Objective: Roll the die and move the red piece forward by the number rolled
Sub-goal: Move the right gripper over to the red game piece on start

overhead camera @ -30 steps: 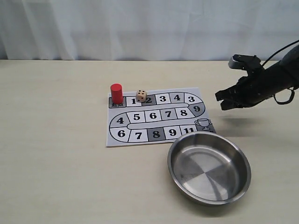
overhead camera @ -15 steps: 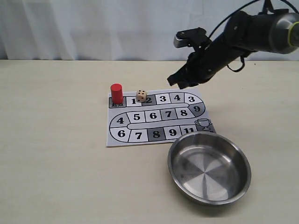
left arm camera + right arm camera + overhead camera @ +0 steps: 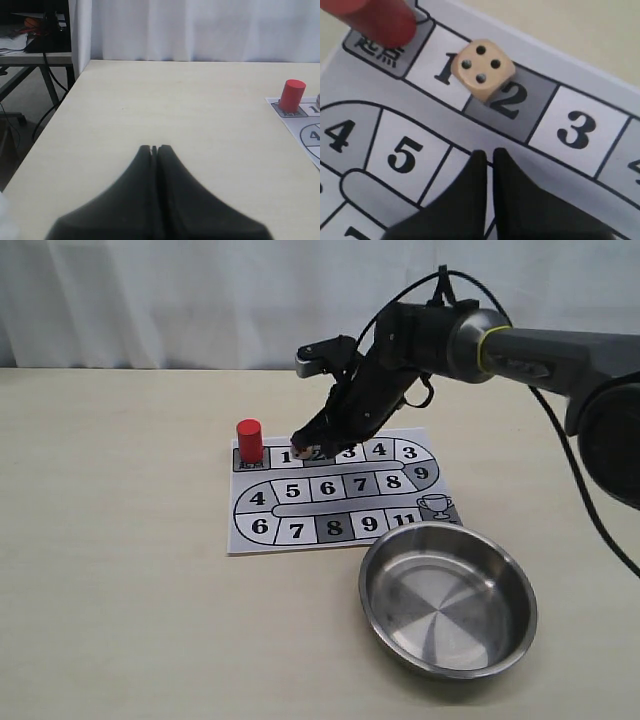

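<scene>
Now the right gripper (image 3: 487, 152) (pinched narrow, holding nothing) should open wider and straddle the die (image 3: 485, 70) squarely before closing

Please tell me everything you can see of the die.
The die is a small light tan cube, wooden by its look, with rounded edges and black pips. Its top face shows four pips. It rests flat on the numbered board, across the line between squares 1 and 2, askew to them. Only the board touches it: the red piece stands apart on the start square, and the right gripper, jaws shut, is close but clear of it.
</scene>
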Robot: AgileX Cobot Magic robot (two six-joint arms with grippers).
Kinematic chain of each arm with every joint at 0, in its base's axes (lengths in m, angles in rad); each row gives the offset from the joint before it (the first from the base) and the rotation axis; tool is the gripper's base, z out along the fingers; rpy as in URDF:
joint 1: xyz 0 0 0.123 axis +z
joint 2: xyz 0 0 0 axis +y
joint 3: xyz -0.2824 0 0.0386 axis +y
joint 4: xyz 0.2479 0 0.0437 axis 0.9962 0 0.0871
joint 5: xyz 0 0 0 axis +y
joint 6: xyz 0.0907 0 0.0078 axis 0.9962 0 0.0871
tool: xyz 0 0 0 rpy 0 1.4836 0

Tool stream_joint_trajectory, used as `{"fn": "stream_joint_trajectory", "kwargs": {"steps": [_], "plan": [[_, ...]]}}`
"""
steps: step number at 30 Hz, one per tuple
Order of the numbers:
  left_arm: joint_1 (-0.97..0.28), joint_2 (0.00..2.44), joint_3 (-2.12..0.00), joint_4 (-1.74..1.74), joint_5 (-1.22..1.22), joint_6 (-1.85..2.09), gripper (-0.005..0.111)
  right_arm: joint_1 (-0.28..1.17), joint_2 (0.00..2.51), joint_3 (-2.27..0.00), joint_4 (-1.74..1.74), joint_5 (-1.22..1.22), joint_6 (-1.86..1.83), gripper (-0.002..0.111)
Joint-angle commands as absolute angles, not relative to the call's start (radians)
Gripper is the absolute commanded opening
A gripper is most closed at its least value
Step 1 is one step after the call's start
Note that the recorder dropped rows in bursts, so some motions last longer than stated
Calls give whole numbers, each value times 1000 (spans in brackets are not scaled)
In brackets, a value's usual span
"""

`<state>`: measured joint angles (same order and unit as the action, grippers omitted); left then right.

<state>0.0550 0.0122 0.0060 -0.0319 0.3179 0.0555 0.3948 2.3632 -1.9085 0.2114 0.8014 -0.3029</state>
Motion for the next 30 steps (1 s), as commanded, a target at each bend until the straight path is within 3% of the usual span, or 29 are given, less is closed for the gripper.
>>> {"fn": "stream_joint_trajectory", "kwargs": {"steps": [1, 26, 28, 30], "plan": [[47, 12, 0, -31, 306, 56, 0, 398, 2407, -1915, 205, 751, -325, 4], [47, 12, 0, -31, 306, 56, 0, 398, 2404, -1928, 271, 770, -329, 4], [47, 12, 0, -31, 306, 56, 0, 398, 2391, -1948, 260, 812, -329, 7], [47, 12, 0, -31, 306, 56, 0, 398, 2377, -1973, 257, 842, -329, 17]]}}
